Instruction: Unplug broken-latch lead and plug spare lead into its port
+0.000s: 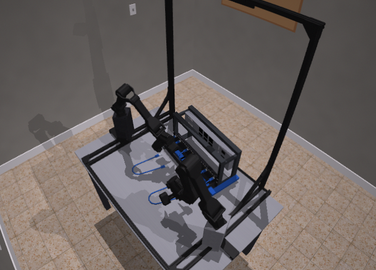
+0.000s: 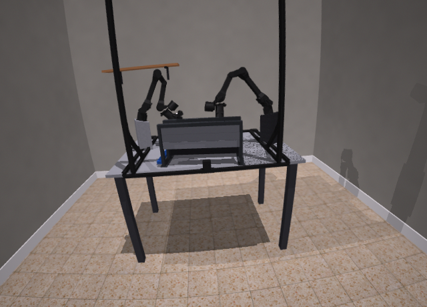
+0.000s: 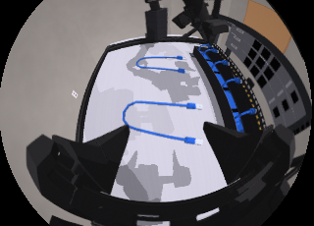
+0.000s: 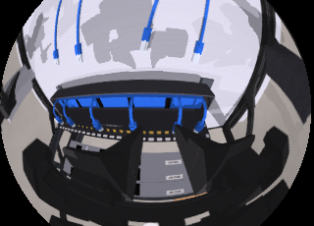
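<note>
The patch panel (image 1: 194, 158) stands in the dark rack (image 1: 212, 139), with several blue leads plugged into its front; they also show in the right wrist view (image 4: 131, 111) and the left wrist view (image 3: 230, 91). I cannot tell which lead sits loose. Two blue spare leads lie looped on the table: the far one (image 1: 145, 166) (image 3: 164, 64) and the near one (image 1: 156, 195) (image 3: 160, 122). My left gripper (image 1: 165, 197) (image 3: 167, 127) is wide open and empty, just above the near spare. My right gripper (image 1: 157, 144) (image 4: 158, 129) hangs over the panel's top edge, fingers partly closed with a gap, holding nothing.
A black frame with tall posts (image 1: 170, 49) surrounds the table. The rack has a blue strip sticking out at one end. A switch with dark ports (image 1: 206, 137) sits at the rack's rear. The arm bases stand at the two table ends.
</note>
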Robot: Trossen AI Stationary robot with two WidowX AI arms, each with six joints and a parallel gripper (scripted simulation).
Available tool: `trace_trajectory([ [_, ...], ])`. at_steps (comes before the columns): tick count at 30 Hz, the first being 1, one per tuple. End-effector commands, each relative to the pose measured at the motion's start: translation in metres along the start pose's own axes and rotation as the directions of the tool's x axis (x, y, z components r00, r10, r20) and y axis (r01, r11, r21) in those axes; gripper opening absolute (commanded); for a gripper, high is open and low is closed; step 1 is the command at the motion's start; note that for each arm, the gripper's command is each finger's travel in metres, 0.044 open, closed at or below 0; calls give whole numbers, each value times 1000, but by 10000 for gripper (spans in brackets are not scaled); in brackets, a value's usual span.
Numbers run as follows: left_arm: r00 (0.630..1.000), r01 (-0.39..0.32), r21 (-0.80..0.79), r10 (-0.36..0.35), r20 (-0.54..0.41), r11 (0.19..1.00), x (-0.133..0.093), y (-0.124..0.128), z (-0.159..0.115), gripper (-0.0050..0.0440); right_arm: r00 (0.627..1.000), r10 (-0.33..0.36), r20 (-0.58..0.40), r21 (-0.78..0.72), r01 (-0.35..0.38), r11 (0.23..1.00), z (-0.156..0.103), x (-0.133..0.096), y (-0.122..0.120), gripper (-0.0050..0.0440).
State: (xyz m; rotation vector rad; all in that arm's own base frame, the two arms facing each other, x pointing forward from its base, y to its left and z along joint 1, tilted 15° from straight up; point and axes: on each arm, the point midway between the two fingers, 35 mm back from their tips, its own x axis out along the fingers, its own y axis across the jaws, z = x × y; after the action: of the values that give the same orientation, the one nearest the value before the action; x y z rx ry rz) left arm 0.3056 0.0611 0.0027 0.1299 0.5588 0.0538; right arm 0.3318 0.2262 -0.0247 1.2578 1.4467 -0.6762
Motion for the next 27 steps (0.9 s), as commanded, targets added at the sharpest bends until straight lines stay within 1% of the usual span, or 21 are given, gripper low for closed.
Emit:
trace_trajectory([
  [1, 1000, 0, 0, 0, 0, 1000, 0, 0, 0, 440, 999, -15, 52, 44, 12, 999, -36, 22, 42, 176],
  [17, 1000, 0, 0, 0, 0, 1000, 0, 0, 0, 440, 999, -15, 52, 44, 12, 999, -36, 22, 42, 176],
  [18, 1000, 0, 0, 0, 0, 1000, 0, 0, 0, 440, 998, -17, 59, 49, 14, 999, -41, 25, 48, 176],
  [27, 1000, 0, 0, 0, 0, 1000, 0, 0, 0, 440, 998, -17, 59, 49, 14, 999, -41, 25, 48, 176],
])
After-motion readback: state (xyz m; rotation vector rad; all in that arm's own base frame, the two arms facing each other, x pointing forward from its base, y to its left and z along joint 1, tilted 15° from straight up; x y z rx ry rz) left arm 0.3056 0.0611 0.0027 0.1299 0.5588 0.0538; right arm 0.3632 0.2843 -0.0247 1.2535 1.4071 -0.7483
